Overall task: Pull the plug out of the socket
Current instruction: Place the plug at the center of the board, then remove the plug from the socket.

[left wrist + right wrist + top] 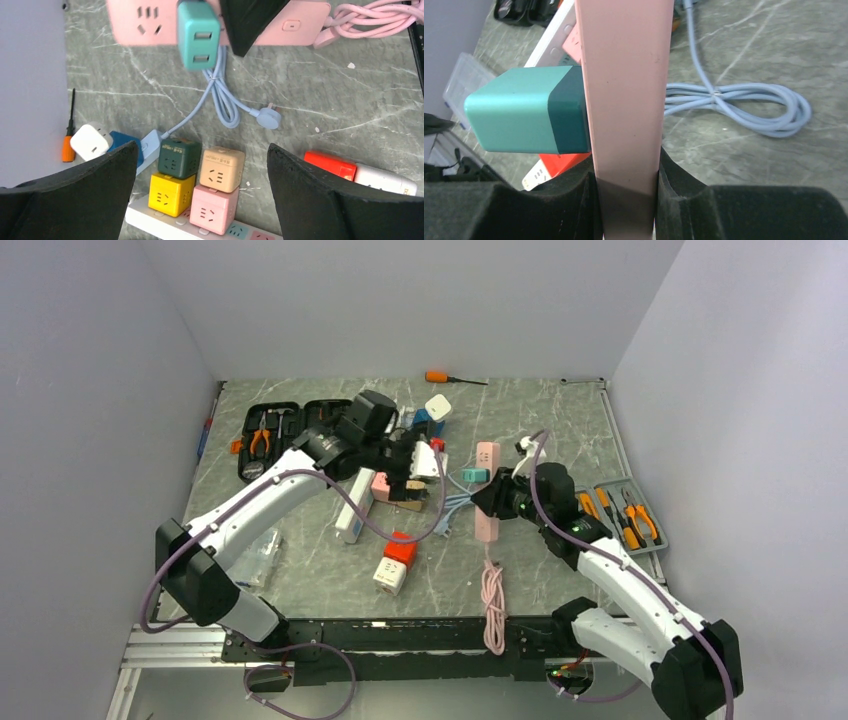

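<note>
Right wrist view showed my right gripper (626,187) clamping the long pink plastic power strip (626,75) with the boxy teal plug (524,110) seated in it, my left gripper (202,160) wide open, so a skewed pull might slip the strip.

Socket strip (487,490): long and pink, laid lengthwise at the centre of the overhead view, its pink cord bundled toward the bottom edge.
Plug (475,476): teal block, darker band at its base, two USB ports on its outer end.
Connection: the block is seen fully seated, jutting from the strip's face toward that view's left.
</note>
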Action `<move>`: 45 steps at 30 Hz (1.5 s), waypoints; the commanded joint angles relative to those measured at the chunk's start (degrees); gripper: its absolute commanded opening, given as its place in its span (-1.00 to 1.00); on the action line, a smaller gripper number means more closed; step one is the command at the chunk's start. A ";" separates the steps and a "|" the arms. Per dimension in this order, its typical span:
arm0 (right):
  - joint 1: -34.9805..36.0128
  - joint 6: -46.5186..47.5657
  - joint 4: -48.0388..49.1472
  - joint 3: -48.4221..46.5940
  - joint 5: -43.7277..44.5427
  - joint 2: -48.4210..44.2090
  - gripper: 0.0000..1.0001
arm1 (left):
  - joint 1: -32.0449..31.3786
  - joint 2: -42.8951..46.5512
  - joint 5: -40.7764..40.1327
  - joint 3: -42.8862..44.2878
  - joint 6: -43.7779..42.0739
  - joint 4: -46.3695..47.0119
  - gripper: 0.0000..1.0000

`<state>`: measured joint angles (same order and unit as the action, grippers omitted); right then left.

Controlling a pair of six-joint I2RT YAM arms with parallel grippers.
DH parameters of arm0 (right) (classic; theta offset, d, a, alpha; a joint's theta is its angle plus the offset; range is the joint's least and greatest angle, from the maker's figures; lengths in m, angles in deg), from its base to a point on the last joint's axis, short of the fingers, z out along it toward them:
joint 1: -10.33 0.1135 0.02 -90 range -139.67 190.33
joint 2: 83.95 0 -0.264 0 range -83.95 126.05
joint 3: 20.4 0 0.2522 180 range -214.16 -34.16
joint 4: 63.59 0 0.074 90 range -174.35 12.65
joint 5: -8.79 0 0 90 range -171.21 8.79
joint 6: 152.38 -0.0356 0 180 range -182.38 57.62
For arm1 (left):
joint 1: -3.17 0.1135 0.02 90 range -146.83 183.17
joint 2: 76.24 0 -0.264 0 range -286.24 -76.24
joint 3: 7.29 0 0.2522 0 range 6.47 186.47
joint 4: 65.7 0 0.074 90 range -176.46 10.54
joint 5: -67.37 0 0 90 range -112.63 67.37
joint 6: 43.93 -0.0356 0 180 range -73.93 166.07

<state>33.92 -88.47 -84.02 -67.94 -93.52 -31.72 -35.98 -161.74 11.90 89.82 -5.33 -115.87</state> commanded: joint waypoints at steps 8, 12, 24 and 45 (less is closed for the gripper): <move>9.57 -2.34 2.74 -8.19 2.63 3.55 -1.00 | -6.32 -4.73 -7.73 4.45 3.71 3.77 0.99; 10.55 -2.43 3.80 -9.29 2.35 5.70 -1.00 | -6.56 -4.60 -8.05 4.54 4.83 4.32 0.98; 12.35 -4.06 5.08 -11.92 4.57 8.58 -1.00 | -6.96 -5.82 -10.30 4.98 8.15 6.11 0.58; 12.47 -6.97 2.92 -13.57 6.42 9.57 -1.00 | -9.49 -8.30 -19.93 6.84 6.53 7.37 -1.00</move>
<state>45.77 -94.19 -84.88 -78.17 -86.55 -21.62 -44.73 -169.13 -4.15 94.17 1.71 -110.47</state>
